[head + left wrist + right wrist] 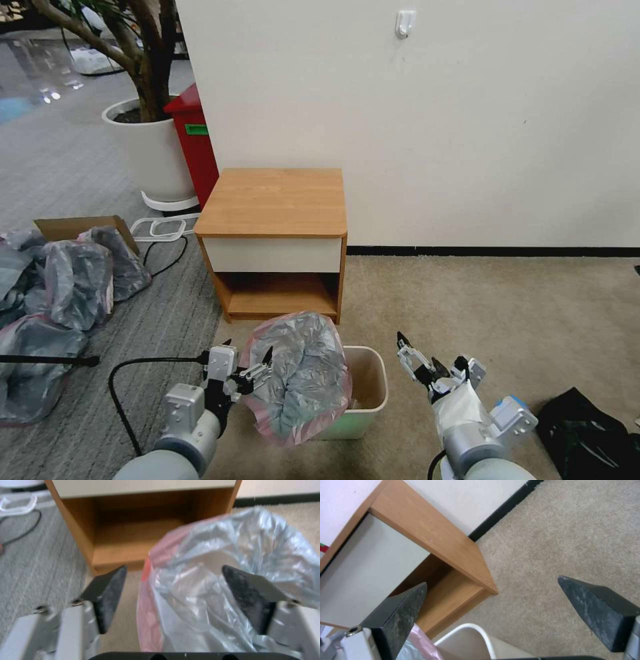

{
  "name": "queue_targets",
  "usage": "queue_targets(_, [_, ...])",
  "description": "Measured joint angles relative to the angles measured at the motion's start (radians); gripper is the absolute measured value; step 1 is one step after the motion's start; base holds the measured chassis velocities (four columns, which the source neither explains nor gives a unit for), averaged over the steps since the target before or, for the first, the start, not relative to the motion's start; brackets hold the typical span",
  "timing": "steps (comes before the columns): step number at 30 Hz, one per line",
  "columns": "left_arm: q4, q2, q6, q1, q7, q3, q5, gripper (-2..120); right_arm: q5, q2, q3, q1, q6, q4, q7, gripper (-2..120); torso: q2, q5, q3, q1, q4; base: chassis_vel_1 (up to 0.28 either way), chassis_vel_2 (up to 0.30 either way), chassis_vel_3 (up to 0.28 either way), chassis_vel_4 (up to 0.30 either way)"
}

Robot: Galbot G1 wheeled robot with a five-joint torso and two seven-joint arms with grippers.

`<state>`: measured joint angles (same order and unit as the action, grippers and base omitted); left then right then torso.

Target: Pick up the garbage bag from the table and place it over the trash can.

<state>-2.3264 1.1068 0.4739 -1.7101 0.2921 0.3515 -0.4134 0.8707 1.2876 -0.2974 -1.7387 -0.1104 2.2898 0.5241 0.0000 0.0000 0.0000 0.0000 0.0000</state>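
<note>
Head view first: the garbage bag is off the table and draped over the left part of the trash can, its pink rim band hanging down the can's near-left outside wall while the grey plastic balloons up over the mouth. The right part of the can's mouth lies bare, so by my reckoning the bag is only half seated. The left gripper sits at the bag's nine o'clock edge, fingers apart, one tip close against the plastic, nothing clamped that I can see. That looks like a release, or a reach for a fresh hold on the rim. The right gripper hovers at the can's three o'clock, just beside its bare rim, fingers spread, probably waiting to take the far side of the bag. The can stands on the carpet at six o'clock from the table, which puts it within both arms' reach.

Left wrist view: the two dark fingers stand wide apart, with the pink band and crinkled plastic rising between them.

Right wrist view: fingers wide apart and empty, framing the table's corner, with the can's white rim and a scrap of pink bag low between them.
</note>
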Motion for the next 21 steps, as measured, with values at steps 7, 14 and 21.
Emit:
queue_targets(7, [0.030,0.000,0.045,0.038,0.048,-0.034,-0.059,55,-0.046,0.020,0.029,0.002,0.014,-0.023,0.000,100,0.000,-0.0001,0.000,0.000,0.0000,0.000,0.000,0.000,0.000])
queue_targets(14, [0.069,0.007,0.065,0.064,0.063,-0.064,-0.067,57,-0.058,0.027,0.035,0.011,0.021,-0.037,-0.001,100,0.000,0.0000,0.000,0.000,0.0000,0.000,0.000,0.000,0.000])
queue_targets(21, [0.098,0.016,0.083,0.087,0.070,-0.096,-0.066,59,-0.067,0.032,0.034,0.013,0.028,-0.046,0.000,100,0.000,0.0000,0.000,0.000,0.0000,0.000,0.000,0.000,0.000])
